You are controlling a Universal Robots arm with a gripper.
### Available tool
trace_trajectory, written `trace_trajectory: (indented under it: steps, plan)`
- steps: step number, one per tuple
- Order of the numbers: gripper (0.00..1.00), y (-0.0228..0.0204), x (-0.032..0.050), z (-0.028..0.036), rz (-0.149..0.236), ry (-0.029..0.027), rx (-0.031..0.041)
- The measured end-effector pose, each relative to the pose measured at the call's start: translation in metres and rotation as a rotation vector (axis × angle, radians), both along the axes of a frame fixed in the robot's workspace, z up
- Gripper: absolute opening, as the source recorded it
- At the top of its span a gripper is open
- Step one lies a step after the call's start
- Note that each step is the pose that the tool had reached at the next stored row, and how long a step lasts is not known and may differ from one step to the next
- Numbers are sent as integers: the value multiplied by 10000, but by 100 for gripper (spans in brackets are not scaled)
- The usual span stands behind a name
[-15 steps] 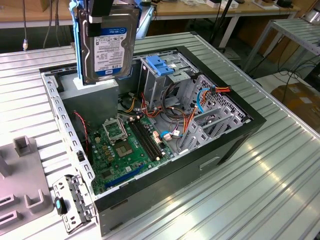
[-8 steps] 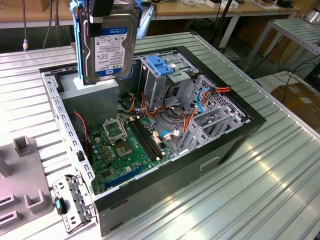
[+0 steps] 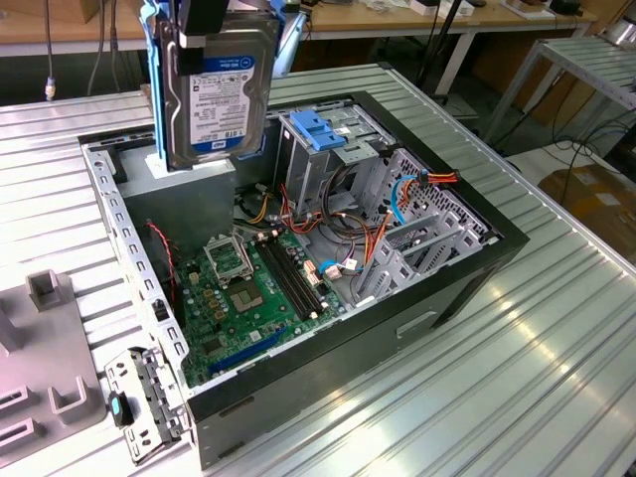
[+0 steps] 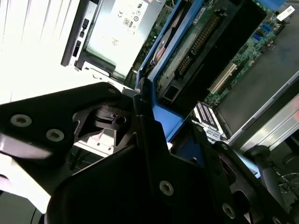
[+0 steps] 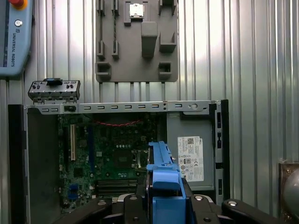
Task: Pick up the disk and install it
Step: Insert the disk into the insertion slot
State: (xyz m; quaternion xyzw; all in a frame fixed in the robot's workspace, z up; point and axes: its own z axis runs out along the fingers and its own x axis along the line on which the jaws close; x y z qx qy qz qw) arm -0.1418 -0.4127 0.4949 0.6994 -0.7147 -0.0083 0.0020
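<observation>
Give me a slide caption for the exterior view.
Gripper holds the disk upright above the open computer case.

The exterior view's top edge cuts off the gripper; the disk's label print is too small.

We see the disk (image 3: pixel 221 94) in silver metal, its white label crossed by a blue band with black print, edged by blue carrier rails (image 3: pixel 157 79). The motherboard (image 3: pixel 238 308) is green, and the case (image 3: pixel 378 348) is black outside and grey within. Its cables (image 3: pixel 383 234) look red, orange and yellow, perhaps blue too. The table (image 3: pixel 517 388) is silver with ribbed stripes; the fixture plate (image 5: pixel 135 42) is plain grey.
</observation>
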Motion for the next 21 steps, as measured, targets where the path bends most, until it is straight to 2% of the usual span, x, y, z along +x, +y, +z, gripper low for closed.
trace_trajectory:
  steps: [21]
  plan:
    - [37, -148, 0, -6, -1, -1, 1]
